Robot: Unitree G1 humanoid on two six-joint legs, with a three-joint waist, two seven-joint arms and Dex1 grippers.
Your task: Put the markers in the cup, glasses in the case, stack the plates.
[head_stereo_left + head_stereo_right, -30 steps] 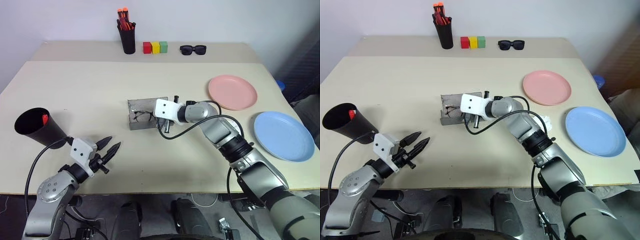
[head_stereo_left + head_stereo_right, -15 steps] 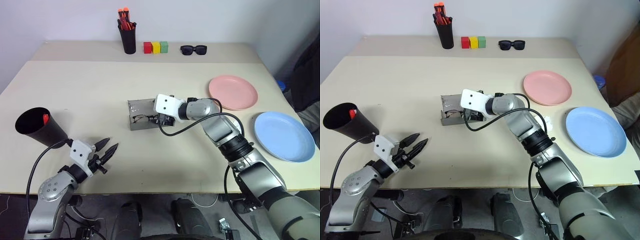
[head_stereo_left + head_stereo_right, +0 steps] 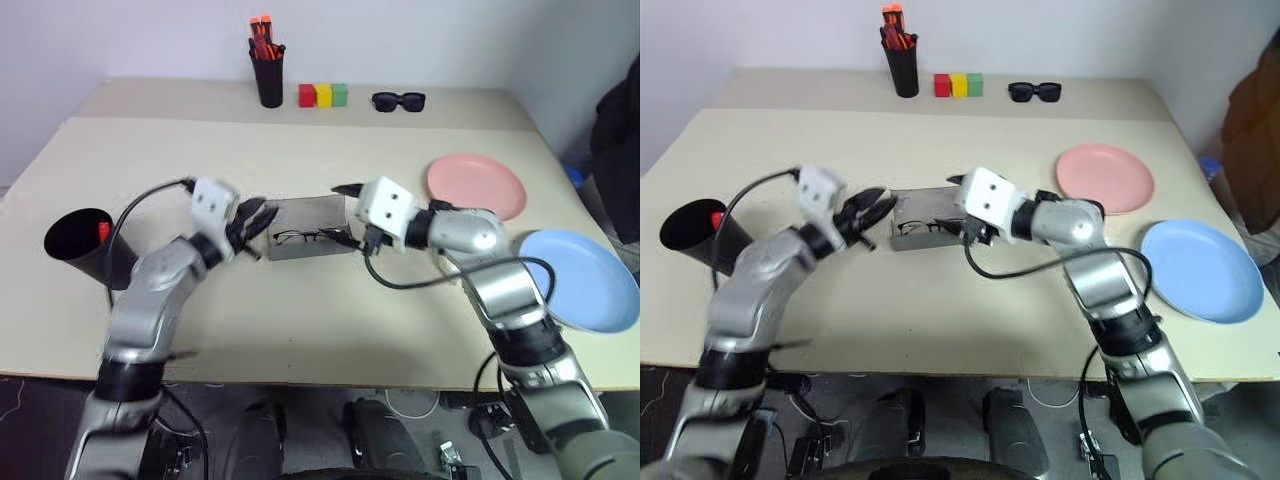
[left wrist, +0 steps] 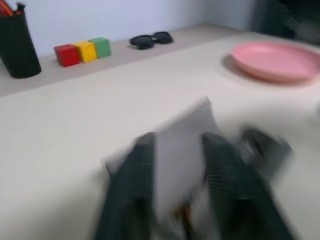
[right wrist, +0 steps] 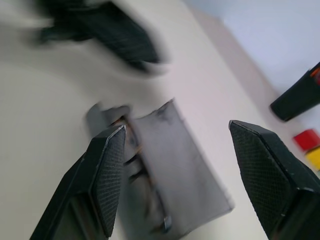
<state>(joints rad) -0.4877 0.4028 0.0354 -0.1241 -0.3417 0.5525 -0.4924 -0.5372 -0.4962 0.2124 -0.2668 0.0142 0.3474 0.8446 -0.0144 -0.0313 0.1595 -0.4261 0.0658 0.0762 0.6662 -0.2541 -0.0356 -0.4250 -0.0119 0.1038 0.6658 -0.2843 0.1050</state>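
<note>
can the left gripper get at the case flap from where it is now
Probably yes. The left gripper sits right at the left end of the grey case, with nothing between them; the right gripper is at the other end.

Beige table (image 3: 400, 330): case (image 3: 310, 214), plates (image 3: 478, 186), cup (image 3: 85, 245)

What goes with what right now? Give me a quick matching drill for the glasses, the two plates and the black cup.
Things:
1. glasses
2. pink plate
3. blue plate
4. black cup

Places or states:
A. standing upright at the table's left edge, a red marker inside
B. nearest the table's right edge, not stacked
C. lying in the open grey case mid-table
D. far right of the table, beyond the other plate, nothing on it

Pairs: 1-C, 2-D, 3-B, 4-A
</note>
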